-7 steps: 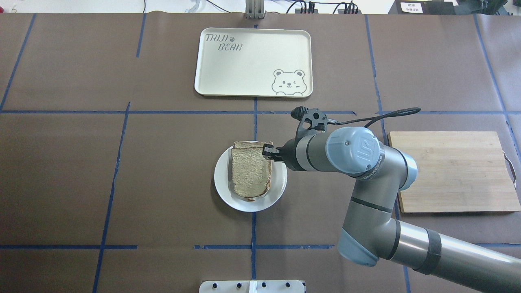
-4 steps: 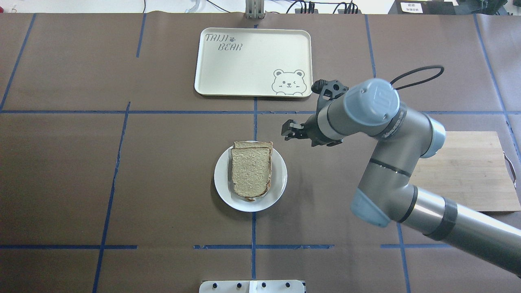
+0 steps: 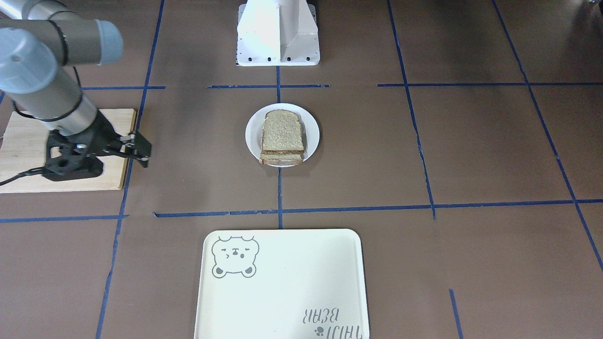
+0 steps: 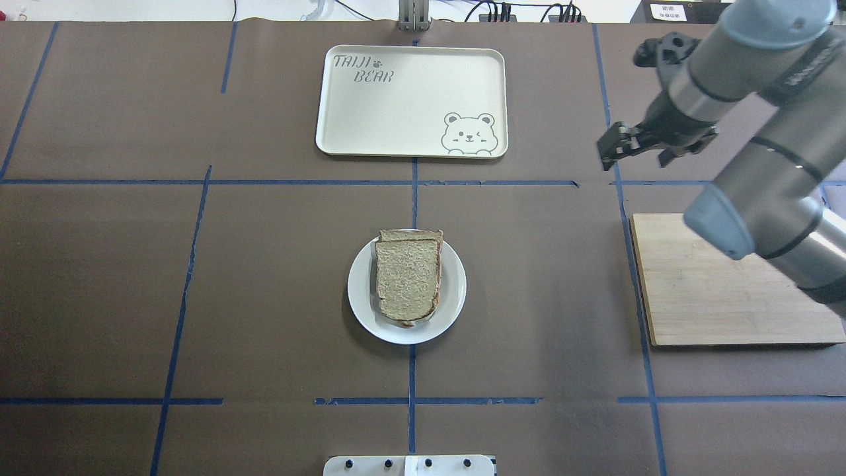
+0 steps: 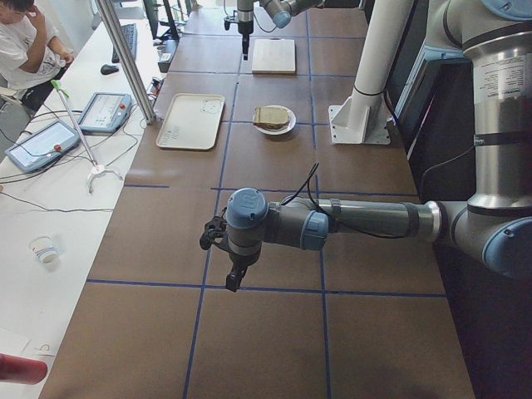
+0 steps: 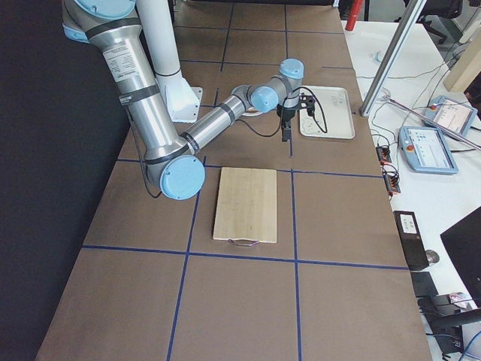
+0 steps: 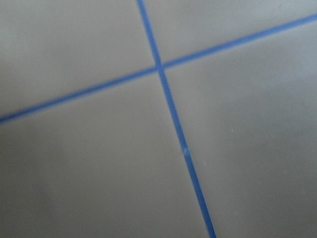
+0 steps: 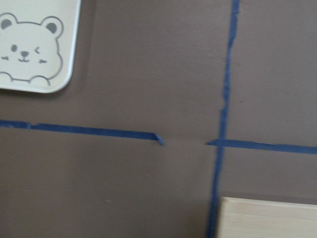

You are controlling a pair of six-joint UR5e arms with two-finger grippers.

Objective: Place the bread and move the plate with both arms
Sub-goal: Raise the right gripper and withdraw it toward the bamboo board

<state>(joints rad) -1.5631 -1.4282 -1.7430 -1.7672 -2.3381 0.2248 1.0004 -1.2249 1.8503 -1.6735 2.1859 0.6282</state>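
The bread [image 4: 406, 277] lies flat on the plate [image 4: 360, 294], which sits at the centre of the table [image 4: 264, 264] over a blue tape line [image 4: 414, 198]. The front-facing view shows the crust of a second slice [image 3: 281, 160] under the bread at the stack's tray-side edge. The overhead view shows that slice only as a narrow strip past the bread's far edge. The right gripper [image 4: 609, 149] is above the table between the tray [image 4: 410, 99] and the far corner of the wooden board [image 4: 714, 291], well apart from the plate. Its fingers stand wide apart with nothing between them. The front-facing view sets this gripper against the board's edge, while the overhead view sets it beyond the board, over a tape line. The right wrist view shows no fingers, only the tray's bear corner, a tape crossing and a board corner. The left gripper [image 5: 233, 284] appears only in the exterior left view, pointing down over bare table far from the plate. Whether its fingers are apart or together cannot be told. The left wrist view shows only blurred brown surface and crossed tape. The white pedestal base [image 3: 278, 33] stands on the robot's side of the plate. Beside the table, a white bench [image 5: 50, 191] carries control pendants [image 5: 104, 112], and a seated person [image 5: 25, 50] is at its far end.
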